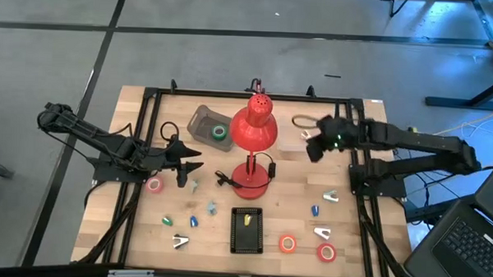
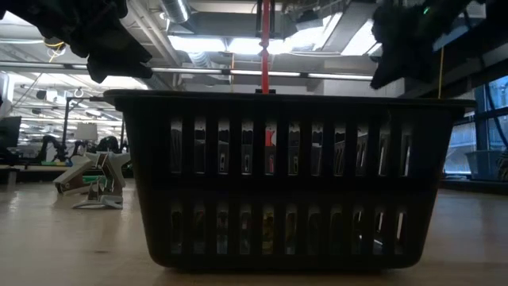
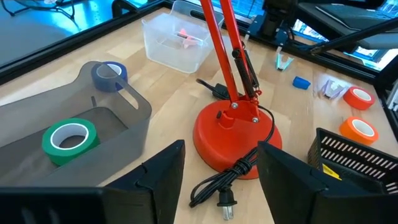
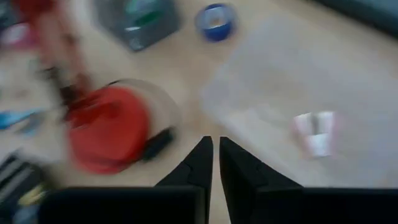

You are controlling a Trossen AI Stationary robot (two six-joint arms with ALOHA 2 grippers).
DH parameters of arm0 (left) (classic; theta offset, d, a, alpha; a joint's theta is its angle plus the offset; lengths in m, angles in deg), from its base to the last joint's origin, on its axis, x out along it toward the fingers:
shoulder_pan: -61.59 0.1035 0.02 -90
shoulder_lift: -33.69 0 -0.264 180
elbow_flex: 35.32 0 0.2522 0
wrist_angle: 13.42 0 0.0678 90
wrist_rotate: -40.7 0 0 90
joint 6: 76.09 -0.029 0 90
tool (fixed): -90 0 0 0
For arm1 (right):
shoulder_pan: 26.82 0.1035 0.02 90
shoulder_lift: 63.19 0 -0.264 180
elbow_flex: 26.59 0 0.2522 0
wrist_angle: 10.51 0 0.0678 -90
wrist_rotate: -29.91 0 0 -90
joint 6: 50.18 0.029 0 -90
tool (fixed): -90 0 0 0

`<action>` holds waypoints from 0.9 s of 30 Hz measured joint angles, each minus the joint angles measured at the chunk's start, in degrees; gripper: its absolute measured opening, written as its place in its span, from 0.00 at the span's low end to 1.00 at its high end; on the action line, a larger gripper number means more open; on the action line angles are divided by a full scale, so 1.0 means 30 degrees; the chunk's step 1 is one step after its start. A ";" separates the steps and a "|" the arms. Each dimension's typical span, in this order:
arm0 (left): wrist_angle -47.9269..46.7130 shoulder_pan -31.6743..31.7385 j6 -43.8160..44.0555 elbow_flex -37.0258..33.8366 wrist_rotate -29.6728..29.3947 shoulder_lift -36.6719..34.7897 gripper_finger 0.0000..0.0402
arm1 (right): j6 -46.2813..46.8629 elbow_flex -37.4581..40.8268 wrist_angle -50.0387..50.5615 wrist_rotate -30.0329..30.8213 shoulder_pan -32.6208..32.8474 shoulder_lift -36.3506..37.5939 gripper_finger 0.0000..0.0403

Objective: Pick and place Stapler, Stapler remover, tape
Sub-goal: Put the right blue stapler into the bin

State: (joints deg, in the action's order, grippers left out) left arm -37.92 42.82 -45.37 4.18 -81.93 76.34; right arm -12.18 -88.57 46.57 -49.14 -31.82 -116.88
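Observation:
My left gripper (image 1: pixel 186 165) (image 3: pixel 221 180) hangs open above the table, left of the red lamp's base (image 3: pixel 233 137), touching nothing. My right gripper (image 1: pixel 314 149) (image 4: pixel 215 163) is shut and empty, raised over the near edge of a clear container (image 4: pixel 292 93) that holds a small pink and white item (image 4: pixel 314 134). A green tape roll (image 3: pixel 67 138) lies in the grey bin (image 1: pixel 204 121). A pink roll (image 1: pixel 154 185), an orange roll (image 1: pixel 288 244) and a red roll (image 1: pixel 326 253) lie flat on the table. Silver staple removers (image 1: pixel 179 241) (image 1: pixel 322 233) (image 1: pixel 332 196) also rest there.
The red lamp (image 1: pixel 255 126) stands mid-table, its cord (image 3: pixel 227 180) lying by the base. A black basket (image 1: pixel 246 229) (image 2: pixel 278 175) sits near the near edge with a yellow item inside. A blue tape roll (image 3: pixel 109 74) lies by the grey bin. Small blue and green bits (image 1: pixel 193 221) are scattered about.

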 joint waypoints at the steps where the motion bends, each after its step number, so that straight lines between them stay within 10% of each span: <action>1: 0.0003 0.0000 0.0007 0.0000 -0.0002 0.0000 0.47 | 0.0688 0.0000 0.0005 0.0115 0.0948 0.0037 0.05; 14: -0.0073 0.0000 0.0382 -0.0007 0.0007 0.0000 0.48 | 1.1981 0.0000 -0.0063 0.3589 1.2392 -0.2599 0.02; 27: -0.0073 0.0000 0.0852 -0.0007 -0.0295 0.0000 0.47 | 2.0517 0.0000 0.0588 0.3842 1.5902 -0.6161 0.02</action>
State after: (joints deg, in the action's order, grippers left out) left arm -38.14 42.82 -42.82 4.16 -82.81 76.34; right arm 49.37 -88.57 48.33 -37.61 15.89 -135.37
